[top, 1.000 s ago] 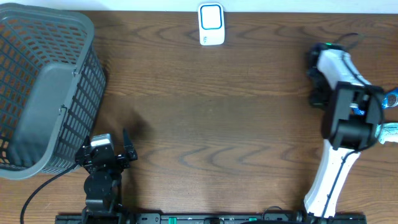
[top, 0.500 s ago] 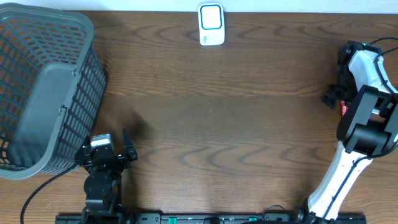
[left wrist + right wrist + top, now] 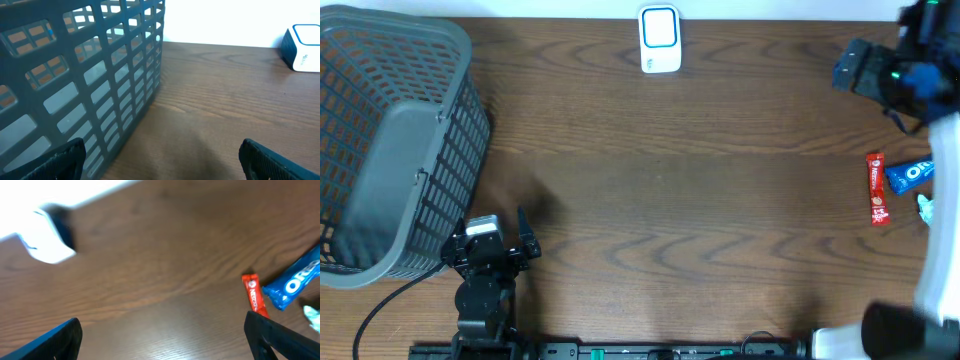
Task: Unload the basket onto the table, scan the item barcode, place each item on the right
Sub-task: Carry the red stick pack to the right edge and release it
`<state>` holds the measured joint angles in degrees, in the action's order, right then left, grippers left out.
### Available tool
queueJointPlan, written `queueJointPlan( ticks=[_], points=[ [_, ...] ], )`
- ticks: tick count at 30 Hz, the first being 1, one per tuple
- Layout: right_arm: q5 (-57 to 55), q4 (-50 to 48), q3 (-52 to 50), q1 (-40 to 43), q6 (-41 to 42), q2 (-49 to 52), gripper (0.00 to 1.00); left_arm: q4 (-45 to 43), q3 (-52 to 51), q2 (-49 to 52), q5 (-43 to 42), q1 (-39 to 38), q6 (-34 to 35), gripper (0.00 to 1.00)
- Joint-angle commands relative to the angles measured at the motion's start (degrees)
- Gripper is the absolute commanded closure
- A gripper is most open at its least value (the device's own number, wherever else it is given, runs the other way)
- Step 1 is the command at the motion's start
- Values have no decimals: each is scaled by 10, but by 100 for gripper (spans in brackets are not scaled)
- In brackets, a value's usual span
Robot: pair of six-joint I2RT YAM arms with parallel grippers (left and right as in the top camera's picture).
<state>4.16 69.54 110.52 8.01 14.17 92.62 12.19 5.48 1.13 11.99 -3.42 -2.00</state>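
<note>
A white barcode scanner (image 3: 660, 40) with a blue face stands at the table's far edge; it shows blurred at the left of the right wrist view (image 3: 50, 242) and at the right edge of the left wrist view (image 3: 302, 47). A red snack bar (image 3: 877, 188) (image 3: 255, 295) and a blue Oreo pack (image 3: 910, 175) (image 3: 295, 282) lie flat at the right edge. My right gripper (image 3: 868, 70) (image 3: 162, 340) hovers blurred at the far right, open and empty. My left gripper (image 3: 488, 248) (image 3: 162, 160) rests near the front left, open and empty.
A large grey plastic basket (image 3: 390, 140) (image 3: 85, 75) fills the left side, right beside my left gripper. A small white-and-teal wrapper (image 3: 924, 205) lies just past the Oreo pack at the table's right edge. Bare brown wood (image 3: 670, 200) spans the middle.
My right arm has swung from above the snacks toward the far right corner, uncovering the red bar and Oreo pack. Its jaws went from shut to open. The left arm stayed still.
</note>
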Motion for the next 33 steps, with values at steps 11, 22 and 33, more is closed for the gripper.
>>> queueJointPlan(
  ticks=[11, 22, 33],
  points=[
    [20, 5, 0, -5, -7, -120, 1, 3, -15, -1, 3, 2, -9, 2],
    [17, -25, -2, -5, -10, -162, 1, 3, -15, -1, 3, 2, -9, 2],
    [17, -200, -156, -6, -83, -359, 1, 3, -15, -1, 3, 2, -10, 2]
  ],
)
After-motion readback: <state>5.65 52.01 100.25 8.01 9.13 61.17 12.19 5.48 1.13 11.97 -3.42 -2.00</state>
